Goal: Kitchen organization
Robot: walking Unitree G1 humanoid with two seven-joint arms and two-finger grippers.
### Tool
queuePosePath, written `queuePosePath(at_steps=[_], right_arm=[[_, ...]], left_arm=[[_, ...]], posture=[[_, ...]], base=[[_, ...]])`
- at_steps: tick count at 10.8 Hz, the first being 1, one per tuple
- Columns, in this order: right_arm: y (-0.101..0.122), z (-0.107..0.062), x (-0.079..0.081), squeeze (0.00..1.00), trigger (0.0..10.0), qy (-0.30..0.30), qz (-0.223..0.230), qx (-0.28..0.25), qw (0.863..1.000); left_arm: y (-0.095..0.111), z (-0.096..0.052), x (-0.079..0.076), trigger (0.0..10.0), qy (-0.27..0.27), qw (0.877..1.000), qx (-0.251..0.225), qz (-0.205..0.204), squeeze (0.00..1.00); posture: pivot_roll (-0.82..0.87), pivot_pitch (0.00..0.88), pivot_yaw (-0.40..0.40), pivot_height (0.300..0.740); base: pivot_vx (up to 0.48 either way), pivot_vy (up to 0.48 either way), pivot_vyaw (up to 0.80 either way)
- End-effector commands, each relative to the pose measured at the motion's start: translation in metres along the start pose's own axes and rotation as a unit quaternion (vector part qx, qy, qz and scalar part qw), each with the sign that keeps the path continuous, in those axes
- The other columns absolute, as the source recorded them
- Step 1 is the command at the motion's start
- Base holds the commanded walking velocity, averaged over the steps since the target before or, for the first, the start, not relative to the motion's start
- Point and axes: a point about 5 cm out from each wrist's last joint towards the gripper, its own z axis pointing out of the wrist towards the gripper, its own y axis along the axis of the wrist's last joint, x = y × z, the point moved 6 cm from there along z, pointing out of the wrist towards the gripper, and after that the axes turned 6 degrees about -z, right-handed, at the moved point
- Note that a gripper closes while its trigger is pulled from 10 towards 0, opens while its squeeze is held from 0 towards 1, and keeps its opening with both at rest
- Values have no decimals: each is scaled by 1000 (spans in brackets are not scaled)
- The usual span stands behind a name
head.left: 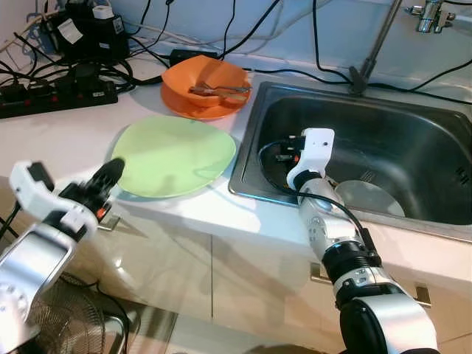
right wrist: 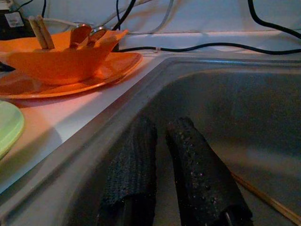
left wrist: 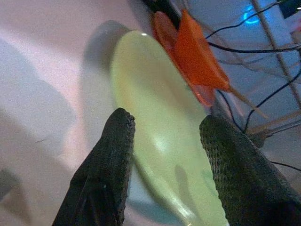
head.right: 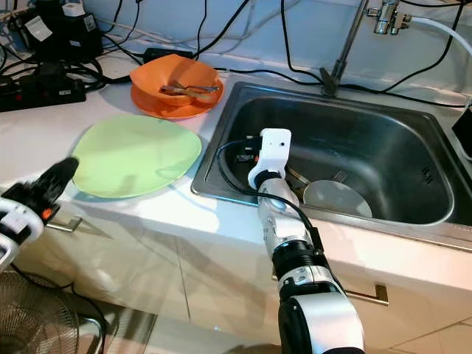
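The green plate point(head.left: 175, 155) lies flat on the white counter point(head.left: 66, 140), close to the counter's front edge and just beside the left rim of the steel sink point(head.left: 413, 147). Behind it, toward the back wall, an orange bowl point(head.left: 205, 85) sits on an orange plate point(head.left: 200, 112), with wooden chopsticks point(right wrist: 38, 32) and a spoon leaning inside the bowl. Black cables run along the back of the counter, and a black power strip point(head.left: 55, 97) lies at the back left corner. A faucet stem rises behind the sink. Below the counter's front edge are pale cabinet doors, and a fan's wire guard point(head.left: 66, 324) stands on the floor at the lower left.

The left gripper point(left wrist: 164, 136) hovers at the plate's front left edge, its two black fingers spread well apart with the plate's rim between them; whether they touch the plate cannot be told, and they grip nothing. The right gripper point(right wrist: 162, 155) is held just above the sink near its left wall, its fingers almost together with a narrow gap and nothing between them. On the sink floor lie a round pale dish point(head.left: 372, 198), a fork and a thin chopstick.

The green plate is pale, smooth, glossy and roughly round.
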Motion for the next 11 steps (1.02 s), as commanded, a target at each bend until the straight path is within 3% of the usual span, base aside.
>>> queuePosePath(at_steps=[1, 3, 9, 11], right_arm=[[-2, -2, -1, 0, 10000, -1, -2, 2, 1000], [-1, -2, -1, 0, 10000, 0, -2, 2, 1000], [-1, -2, -5, 0, 10000, -8, -4, 3, 1000], [-2, -2, -6, 0, 10000, -9, -4, 4, 1000]], left_arm=[[5, -4, 2, 10000, 8, 1000, -9, 3, 0], [2, -6, 5, 10000, 15, 1000, -8, 0, 0], [-17, 14, -9, 10000, -6, 1000, 25, -17, 0], [-13, 10, 1, 10000, 11, 1000, 18, -20, 0]], posture=[[325, 69, -33, 740], [327, 76, -37, 740], [303, 85, -31, 740], [314, 91, -36, 740]], base=[[0, 0, 0], [0, 0, 0], [0, 0, 0], [0, 0, 0]])
